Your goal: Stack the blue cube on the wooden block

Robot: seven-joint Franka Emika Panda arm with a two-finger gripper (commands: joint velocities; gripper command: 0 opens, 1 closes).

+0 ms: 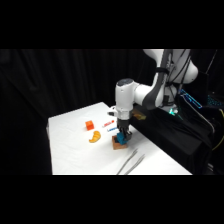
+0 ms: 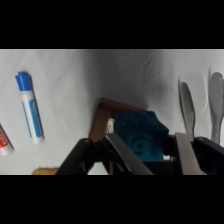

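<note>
In the wrist view, the teal-blue cube (image 2: 142,132) is held over the brown wooden block (image 2: 102,116). The block's edge shows to the left of and behind the cube. My gripper (image 2: 142,142) comes straight down over it, shut on the cube with a finger close against each side. From the side, the gripper (image 1: 121,138) is low over the table's middle, the blue cube (image 1: 122,139) is between its tips, and the wooden block (image 1: 118,146) is directly beneath.
Metal tongs (image 1: 131,162) lie near the table's front edge, close beside the wooden block. A blue marker (image 2: 28,110) and a red-and-white pen (image 2: 4,141) lie on the other side. An orange-red cube (image 1: 89,125) and an orange crescent (image 1: 94,136) sit to the left.
</note>
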